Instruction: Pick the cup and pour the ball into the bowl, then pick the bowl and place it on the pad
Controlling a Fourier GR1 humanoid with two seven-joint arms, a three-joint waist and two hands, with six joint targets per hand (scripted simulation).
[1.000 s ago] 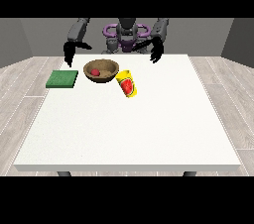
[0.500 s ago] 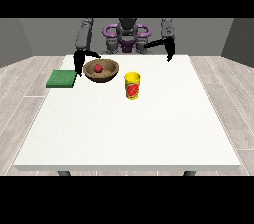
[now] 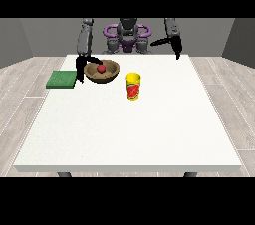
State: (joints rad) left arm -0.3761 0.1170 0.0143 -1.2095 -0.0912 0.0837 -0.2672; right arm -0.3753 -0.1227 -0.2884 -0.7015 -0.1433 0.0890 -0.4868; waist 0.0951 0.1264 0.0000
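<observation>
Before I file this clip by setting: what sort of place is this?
Probably a bare indoor test room: a white table on grey plank flooring with plain grey walls, holding only a bowl, cup and green pad.

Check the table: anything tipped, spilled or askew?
Nothing stands out. The yellow cup stands upright on the table, the red ball sits inside the brown bowl, and the green pad lies flat beside the bowl. No spill visible.
</observation>
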